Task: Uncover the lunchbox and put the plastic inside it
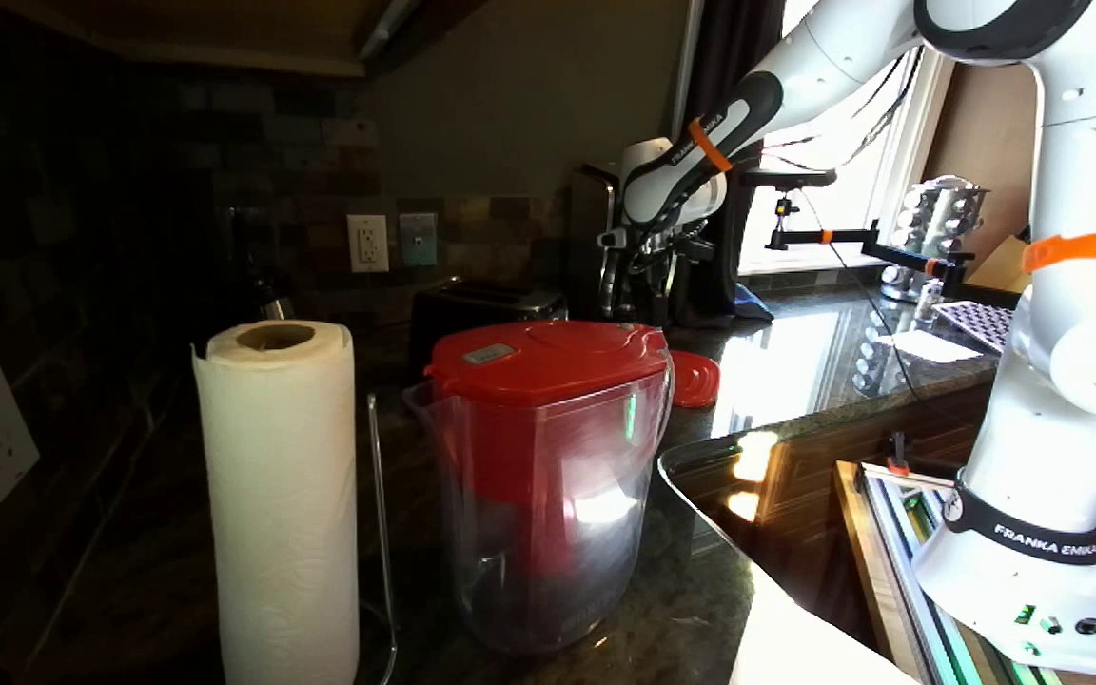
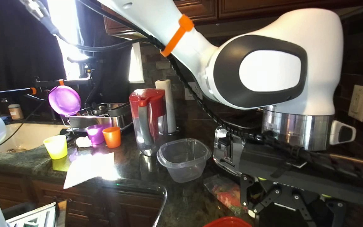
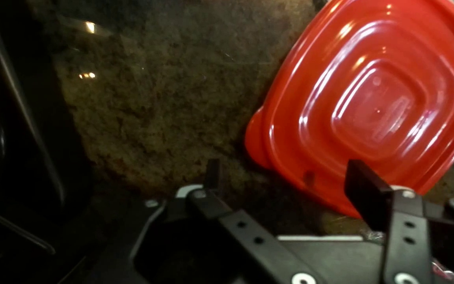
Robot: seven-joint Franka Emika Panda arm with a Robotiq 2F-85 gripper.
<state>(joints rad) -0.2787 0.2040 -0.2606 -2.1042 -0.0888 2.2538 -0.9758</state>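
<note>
The clear plastic lunchbox (image 2: 184, 171) stands with its top open on the dark counter. Its red lid (image 3: 380, 106) lies apart on the counter; it also shows at the bottom edge in an exterior view (image 2: 227, 222) and behind the pitcher (image 1: 697, 379). A clear plastic bag with reddish contents (image 2: 226, 191) lies between lunchbox and gripper; a sliver shows at the lower right of the wrist view (image 3: 443, 272). My gripper (image 3: 284, 171) is open and empty, above the counter by the lid. One finger appears over the lid's edge, the other over bare stone. In an exterior view the gripper (image 2: 295, 214) is partly cut off.
A red-topped water pitcher (image 1: 548, 457) and a paper towel roll (image 1: 282, 504) stand beyond the lunchbox. A shiny toaster (image 2: 227, 151) stands close beside the arm. Yellow (image 2: 56, 147), purple (image 2: 95, 134) and orange cups (image 2: 112, 137) stand near the sink (image 2: 27, 135).
</note>
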